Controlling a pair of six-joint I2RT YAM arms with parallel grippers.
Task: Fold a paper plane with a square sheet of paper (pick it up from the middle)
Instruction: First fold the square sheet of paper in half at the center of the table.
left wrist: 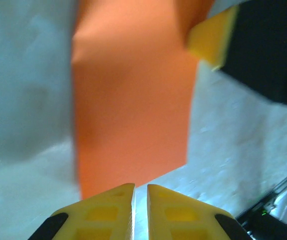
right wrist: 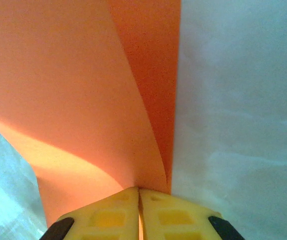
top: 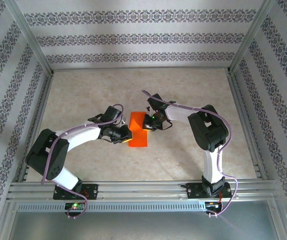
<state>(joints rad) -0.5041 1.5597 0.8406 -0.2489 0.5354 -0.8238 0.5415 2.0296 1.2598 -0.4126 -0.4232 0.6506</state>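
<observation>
The square sheet of paper (top: 139,132) lies near the middle of the worktop (top: 83,95), showing from above as a bright orange-red oblong, longer from near to far than from left to right. In the right wrist view the sheet (right wrist: 58,75) stands in two layers, a paler one bowing out to the left and a darker strip behind it, and both run down to the tips of the right end effector (right wrist: 139,192), whose yellow fingers are pressed together and pinch the paper between them. From above, the right end effector (top: 151,123) sits at the sheet's far right part. The left end effector (top: 124,135) is at the sheet's left edge; in its own wrist view the sheet (left wrist: 133,100) ends right at its tips (left wrist: 140,187), which are drawn nearly together with a thin slit of light between them, and I cannot tell whether they hold the paper. A yellow finger (left wrist: 211,37) of the right end effector touches the sheet's right edge there. Patterned walls (top: 143,37) enclose the worktop
</observation>
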